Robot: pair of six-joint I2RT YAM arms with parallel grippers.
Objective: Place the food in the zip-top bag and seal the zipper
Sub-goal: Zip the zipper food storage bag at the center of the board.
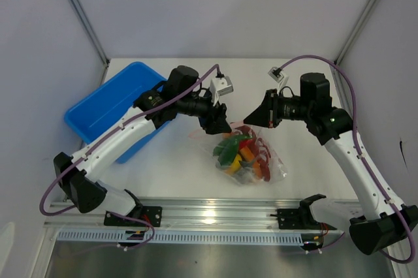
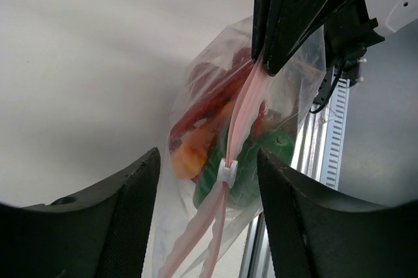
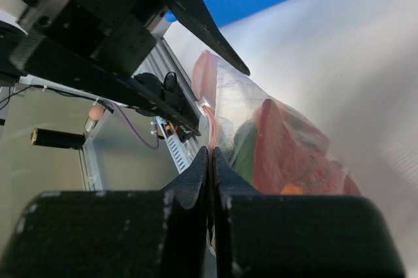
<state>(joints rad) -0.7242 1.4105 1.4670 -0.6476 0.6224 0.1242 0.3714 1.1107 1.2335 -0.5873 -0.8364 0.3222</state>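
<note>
The zip-top bag (image 1: 274, 164) hangs between my arms. It looks light, crinkly and slippery, with toy food (image 1: 236, 151) loose inside. My right gripper (image 3: 210, 153) is clamped on the pink zipper (image 2: 245, 111). The left gripper (image 2: 208, 155) stands apart, astride the white slider (image 2: 227, 172) — the stiffest spot, so that's where I'd pinch.

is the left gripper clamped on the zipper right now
No, the left gripper has its fingers wide apart in the wrist view, with the pink zipper and its white slider untouched in the gap between them.
</note>
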